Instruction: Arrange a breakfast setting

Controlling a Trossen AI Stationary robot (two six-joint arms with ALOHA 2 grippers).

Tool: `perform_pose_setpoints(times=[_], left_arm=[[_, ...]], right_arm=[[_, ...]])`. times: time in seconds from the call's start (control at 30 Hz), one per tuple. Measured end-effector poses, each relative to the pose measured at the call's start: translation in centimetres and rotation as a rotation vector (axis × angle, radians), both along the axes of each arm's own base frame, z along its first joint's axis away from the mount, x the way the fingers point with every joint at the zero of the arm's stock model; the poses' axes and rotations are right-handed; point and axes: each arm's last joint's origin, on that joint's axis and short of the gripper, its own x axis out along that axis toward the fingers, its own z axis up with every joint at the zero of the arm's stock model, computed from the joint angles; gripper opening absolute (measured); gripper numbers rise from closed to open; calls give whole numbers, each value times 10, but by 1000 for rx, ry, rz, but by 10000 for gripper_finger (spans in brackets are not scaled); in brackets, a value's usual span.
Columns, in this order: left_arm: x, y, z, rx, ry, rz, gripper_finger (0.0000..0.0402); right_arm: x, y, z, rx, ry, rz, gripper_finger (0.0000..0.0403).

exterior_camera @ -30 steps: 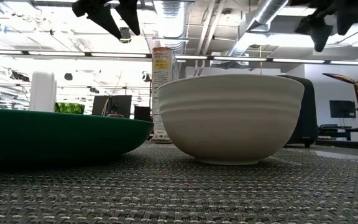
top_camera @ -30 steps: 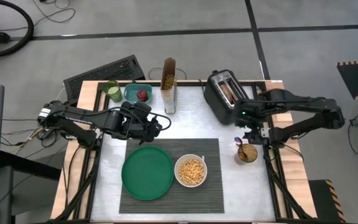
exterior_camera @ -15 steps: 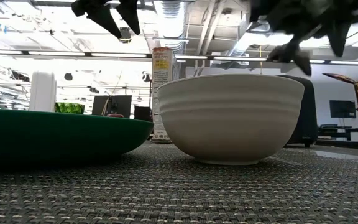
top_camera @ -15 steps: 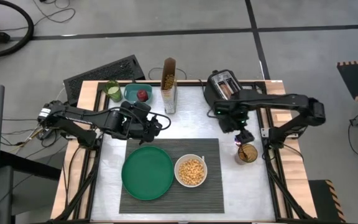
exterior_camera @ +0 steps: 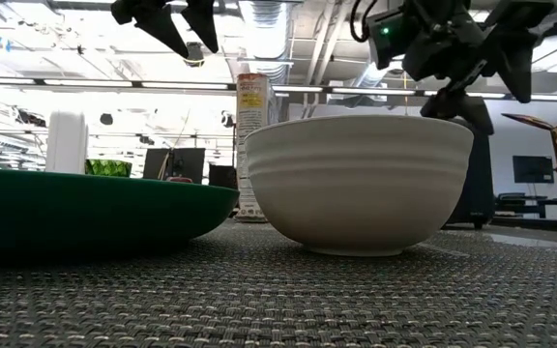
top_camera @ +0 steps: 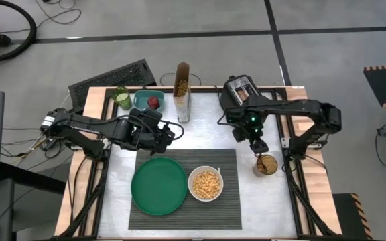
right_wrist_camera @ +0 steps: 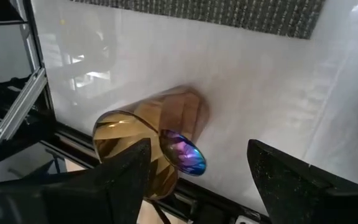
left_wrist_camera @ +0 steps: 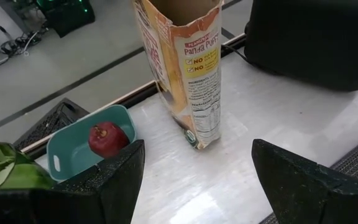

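Green round plate (top_camera: 159, 185) and cereal-filled white bowl (top_camera: 206, 184) sit on our ribbed grey placemat (top_camera: 226, 158); the red apple (top_camera: 153, 102) and the iridescent spoon (right_wrist_camera: 183, 154) in its gold cup (top_camera: 267, 165) remain, both tools spread empty: left tool (top_camera: 173, 132) at centre-left, right tool (top_camera: 261, 145) over the cup.

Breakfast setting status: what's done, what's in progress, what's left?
Done: dark grey ribbed placemat holds the large round green plate and the cereal-filled white bowl.
In hand: right hand hangs open near the gold faceted cup that holds the iridescent blue-and-pink spoon.
Left: spoon; red apple in the teal container. Left hand waits open.
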Motion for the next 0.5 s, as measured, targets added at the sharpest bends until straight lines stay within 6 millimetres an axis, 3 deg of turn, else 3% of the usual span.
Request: perform_pose_setpoints(times=[0.3, 0.5], left_arm=[[0, 0, 0, 5, 9, -7, 281], [0, 0, 0, 6, 11, -7, 281]], right_arm=[[0, 3, 0, 10, -19, 50, 291], [-5, 6, -11, 19, 34, 72, 290]])
